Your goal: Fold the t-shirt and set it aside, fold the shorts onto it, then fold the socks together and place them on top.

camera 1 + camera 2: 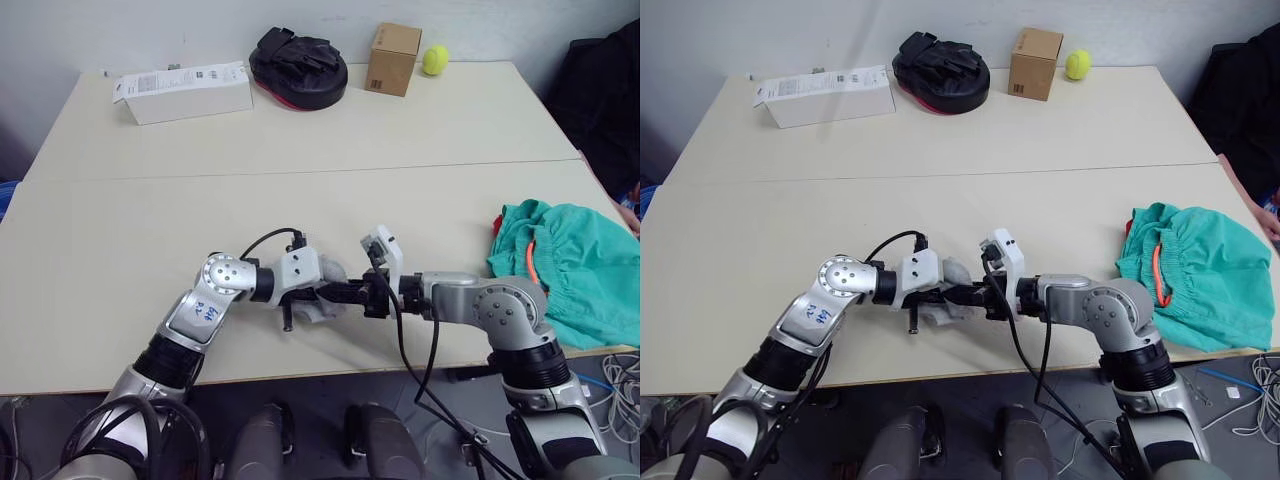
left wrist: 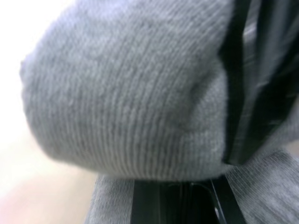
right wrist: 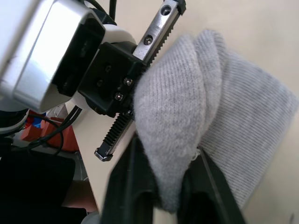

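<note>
The place looks like a robotics lab or test room rather than a home. Two plain cream counters (image 1: 300,130) are pushed together against a bare pale wall (image 1: 150,30). Along the far edge lie unrelated props: a white carton (image 1: 185,92), a black padded mitt (image 1: 298,66), a small cardboard box (image 1: 392,59) and a yellow-green tennis ball (image 1: 434,60). Loose cables (image 1: 620,375) lie on the floor beside the counter.
</note>
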Controlling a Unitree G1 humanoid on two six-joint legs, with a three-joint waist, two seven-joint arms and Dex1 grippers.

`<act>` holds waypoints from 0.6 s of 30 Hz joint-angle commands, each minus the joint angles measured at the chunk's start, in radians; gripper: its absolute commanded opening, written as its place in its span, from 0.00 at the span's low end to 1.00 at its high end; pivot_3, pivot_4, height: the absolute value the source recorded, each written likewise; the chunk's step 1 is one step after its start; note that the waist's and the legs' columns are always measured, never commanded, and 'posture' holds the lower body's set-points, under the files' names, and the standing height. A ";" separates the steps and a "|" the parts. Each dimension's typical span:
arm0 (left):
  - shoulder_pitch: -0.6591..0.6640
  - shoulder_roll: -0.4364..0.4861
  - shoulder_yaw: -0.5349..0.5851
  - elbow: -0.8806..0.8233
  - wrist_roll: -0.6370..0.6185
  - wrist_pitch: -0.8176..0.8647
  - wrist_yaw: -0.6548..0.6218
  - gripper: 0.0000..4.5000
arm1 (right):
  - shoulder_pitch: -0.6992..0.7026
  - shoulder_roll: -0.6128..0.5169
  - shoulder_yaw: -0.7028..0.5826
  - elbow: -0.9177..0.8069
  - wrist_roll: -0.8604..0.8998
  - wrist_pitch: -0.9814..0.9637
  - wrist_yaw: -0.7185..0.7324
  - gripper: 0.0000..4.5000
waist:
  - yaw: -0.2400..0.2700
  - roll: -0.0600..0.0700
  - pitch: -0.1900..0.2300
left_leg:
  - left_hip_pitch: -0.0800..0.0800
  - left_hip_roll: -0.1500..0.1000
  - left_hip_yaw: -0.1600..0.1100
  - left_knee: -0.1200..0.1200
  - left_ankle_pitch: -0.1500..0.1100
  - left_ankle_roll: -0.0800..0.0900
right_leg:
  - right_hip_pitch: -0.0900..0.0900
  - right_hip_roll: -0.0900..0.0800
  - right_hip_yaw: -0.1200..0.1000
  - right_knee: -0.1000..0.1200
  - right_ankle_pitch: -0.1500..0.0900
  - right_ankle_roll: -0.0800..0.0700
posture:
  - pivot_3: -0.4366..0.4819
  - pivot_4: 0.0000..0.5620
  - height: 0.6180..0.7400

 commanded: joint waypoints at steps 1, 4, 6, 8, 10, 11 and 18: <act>0.016 0.016 0.010 -0.018 0.006 0.012 0.010 0.00 | -0.001 -0.006 0.011 -0.016 -0.020 0.014 0.043 0.40 | 0.000 0.000 0.000 | 0.000 0.000 0.000 0.000 0.000 0.000 | 0.000 0.000 0.000 0.000 0.000 0.000 | 0.48 0.27 1.00; 0.016 0.020 0.021 -0.022 0.001 0.020 0.014 0.00 | 0.000 -0.010 0.013 -0.025 -0.030 0.018 0.077 0.62 | 0.000 0.000 0.000 | 0.000 0.000 0.000 0.000 0.000 0.000 | 0.000 0.000 0.000 0.000 0.000 0.000 | 0.48 0.27 1.00; 0.016 0.024 0.026 -0.025 -0.003 0.022 0.014 0.00 | -0.002 -0.012 0.010 -0.029 -0.031 0.022 0.100 0.77 | -0.001 0.000 0.000 | 0.000 0.000 0.000 0.000 0.000 0.000 | 0.000 0.000 0.000 0.000 0.000 0.000 | 0.48 0.27 1.00; 0.015 0.028 0.034 -0.032 -0.007 0.027 0.016 0.00 | -0.006 -0.019 0.014 -0.034 -0.039 0.019 0.127 0.92 | -0.001 0.000 0.000 | 0.000 0.000 0.000 0.000 0.000 0.000 | 0.000 0.000 0.000 0.000 0.000 0.000 | 0.48 0.27 1.00; 0.013 0.036 0.052 -0.049 -0.017 0.040 0.019 0.00 | -0.011 -0.031 0.028 -0.040 -0.055 0.011 0.160 0.99 | 0.000 0.000 0.000 | 0.000 0.000 0.000 0.000 0.000 0.000 | 0.000 0.000 0.000 0.000 0.000 0.000 | 0.48 0.27 1.00; 0.013 0.041 0.064 -0.060 -0.024 0.049 0.020 0.00 | -0.014 -0.038 0.036 -0.043 -0.064 0.006 0.178 0.99 | 0.000 0.000 0.000 | 0.000 0.000 0.000 0.000 0.000 0.000 | 0.000 0.000 0.000 0.000 0.000 0.000 | 0.48 0.27 1.00; 0.060 0.106 0.145 -0.186 -0.085 0.133 0.008 0.00 | -0.033 -0.072 0.085 -0.032 -0.140 -0.044 0.287 0.99 | 0.000 0.000 0.000 | 0.000 0.000 0.000 -0.006 0.001 -0.003 | -0.004 0.000 0.000 0.001 0.000 0.000 | 0.48 0.27 1.00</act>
